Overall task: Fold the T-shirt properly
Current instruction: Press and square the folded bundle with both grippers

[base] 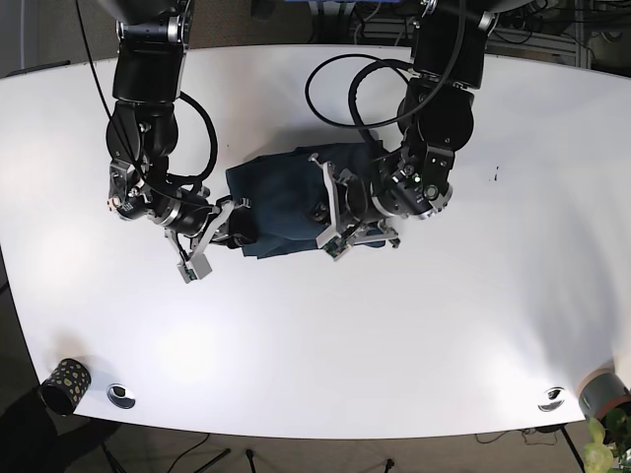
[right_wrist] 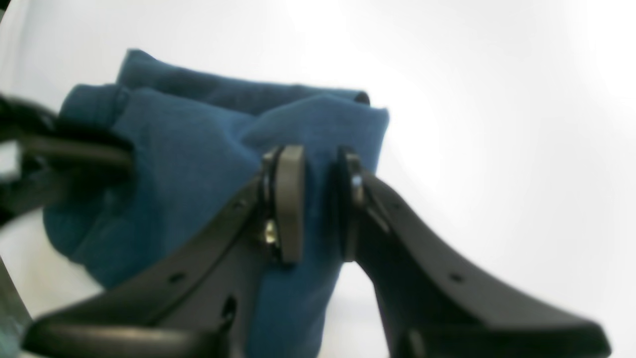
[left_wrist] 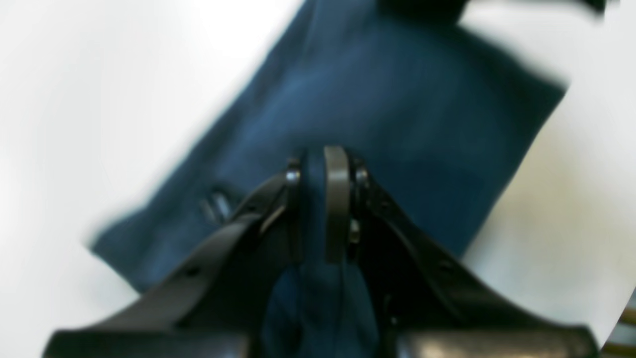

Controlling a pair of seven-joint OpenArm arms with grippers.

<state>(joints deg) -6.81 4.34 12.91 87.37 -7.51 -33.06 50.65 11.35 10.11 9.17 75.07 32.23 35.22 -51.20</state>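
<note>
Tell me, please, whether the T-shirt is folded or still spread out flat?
Folded. The T-shirt is a compact bundle on the table, with stacked layers visible in the right wrist view. Both the left end effector and right end effector grip it.

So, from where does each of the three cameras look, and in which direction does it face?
Left wrist: sits on the left arm, looking along the left gripper down at the blue T-shirt; its fingers pinch a fold.
Right wrist: sits on the right arm, looking along the right gripper, which pinches the bunched shirt; the other gripper shows blurred at the left edge.
Base: overhead, facing down on the white table; both arms show.
Shared: all three show the T-shirt on the table.
</note>
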